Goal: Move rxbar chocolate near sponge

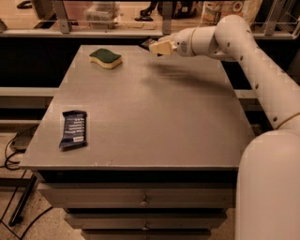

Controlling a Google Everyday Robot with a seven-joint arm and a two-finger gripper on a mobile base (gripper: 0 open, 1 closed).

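Observation:
My gripper (156,47) hovers above the far edge of the grey table (154,117), right of its middle. It holds nothing; only its own dark tip shows past the pale fingers (161,47). The sponge (106,57), dark green on top with pale yellow foam below, lies on the table's far left part, about a hand's width to the left of the gripper.
The rxbar chocolate, a dark-blue wrapped bar with white text (73,129), lies near the table's front left edge. The white arm (243,61) reaches in along the right side. A shelf with clutter (101,11) runs behind the table. Drawers (145,201) sit below.

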